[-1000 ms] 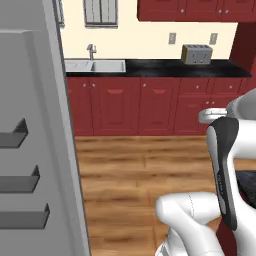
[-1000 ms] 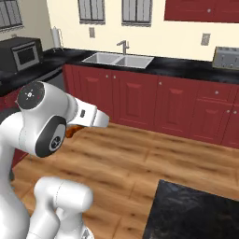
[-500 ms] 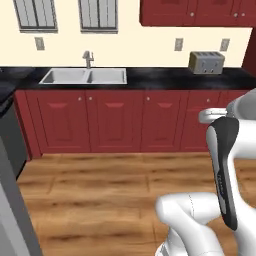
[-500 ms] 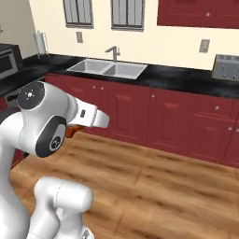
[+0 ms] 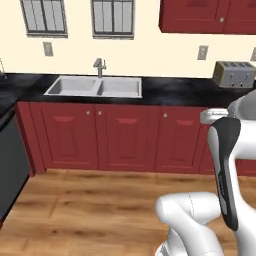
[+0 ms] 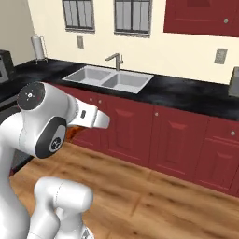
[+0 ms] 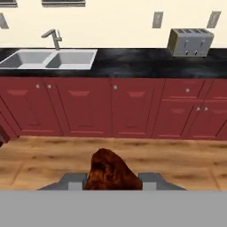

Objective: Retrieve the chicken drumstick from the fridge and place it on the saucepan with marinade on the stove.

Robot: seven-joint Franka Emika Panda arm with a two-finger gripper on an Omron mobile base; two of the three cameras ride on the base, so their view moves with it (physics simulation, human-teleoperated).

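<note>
the gripper (image 7: 112,181) is squeezed tight on the chicken drumstick (image 7: 111,170), which sits between its two tips. ahead of it lies bare wood floor (image 7: 133,155) with lots of room. past the floor, a wall of red cabinets (image 7: 133,106) blocks the way. above them are the black counter (image 7: 133,62), sink (image 7: 48,59) and toaster (image 7: 189,42).

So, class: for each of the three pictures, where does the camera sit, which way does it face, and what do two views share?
Left base view: behind the arm's left, facing the sink; white arm at lower right.
Right base view: behind its right, facing the same sink; arm at lower left.
Hand view: on the hand, looking along the gripper shut on the chicken drumstick.
Shared: sink and red cabinets.
</note>
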